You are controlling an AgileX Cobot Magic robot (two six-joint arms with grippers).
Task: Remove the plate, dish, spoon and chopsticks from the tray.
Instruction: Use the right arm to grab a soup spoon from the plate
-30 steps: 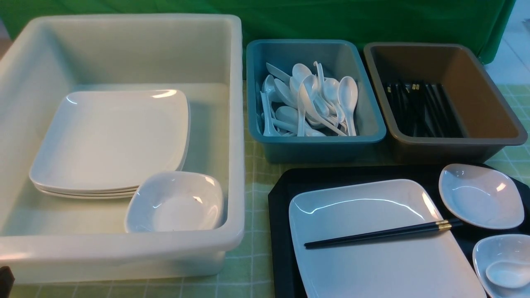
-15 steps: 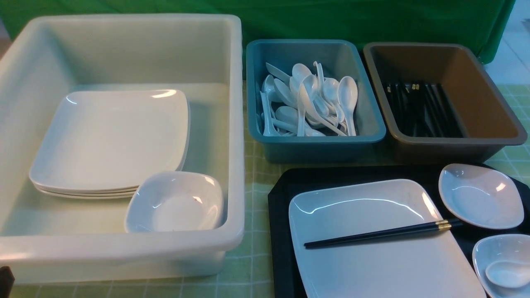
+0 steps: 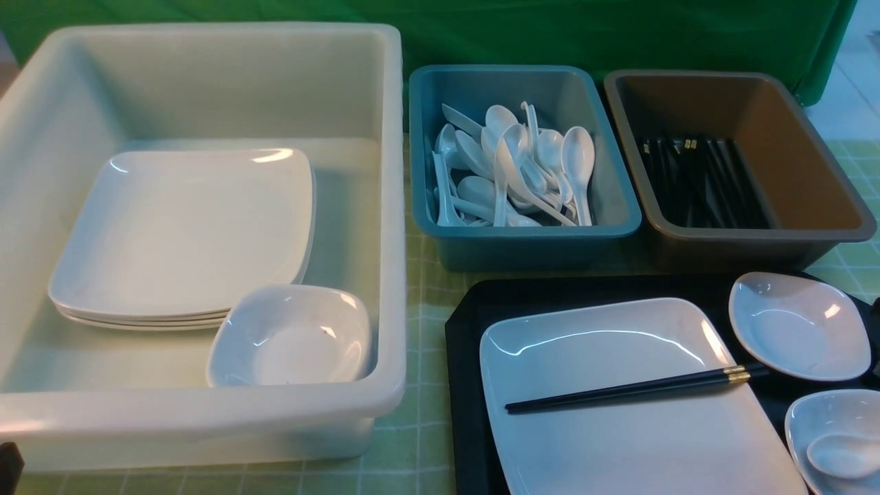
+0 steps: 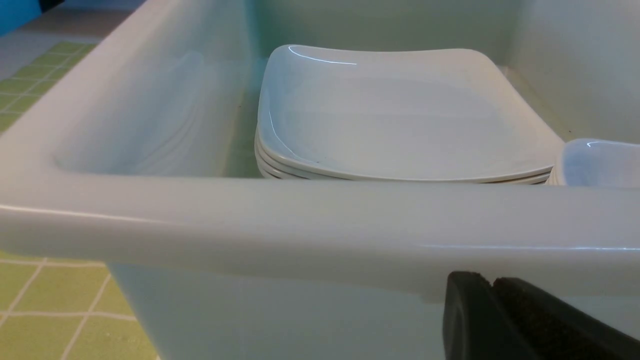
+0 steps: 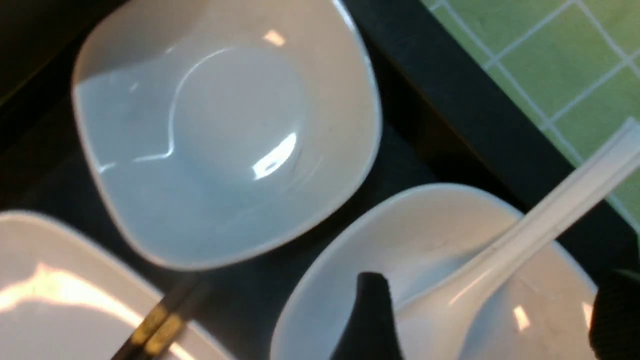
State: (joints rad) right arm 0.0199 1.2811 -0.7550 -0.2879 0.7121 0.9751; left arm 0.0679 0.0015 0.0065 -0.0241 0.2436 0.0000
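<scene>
Front view: spoon [image 3: 842,455] in sm. dish [image 3: 818,412] on tray [image 3: 481,309]

Left gripper [image 4: 492,287]: both dark fingers [image 4: 465,320] pressed together with no gap between them, held low and level. The front view shows only a dark sliver of it at the lower left corner. Right gripper [image 5: 492,305]: jaws spread wide, fingertips [image 5: 372,320] well apart, pointing downward.

Front camera: I look forward across the tray [image 3: 460,330]. Wrist cameras sit close; the right one shares the dish [image 5: 225,140] just beyond the right pincer [image 5: 492,305].
</scene>
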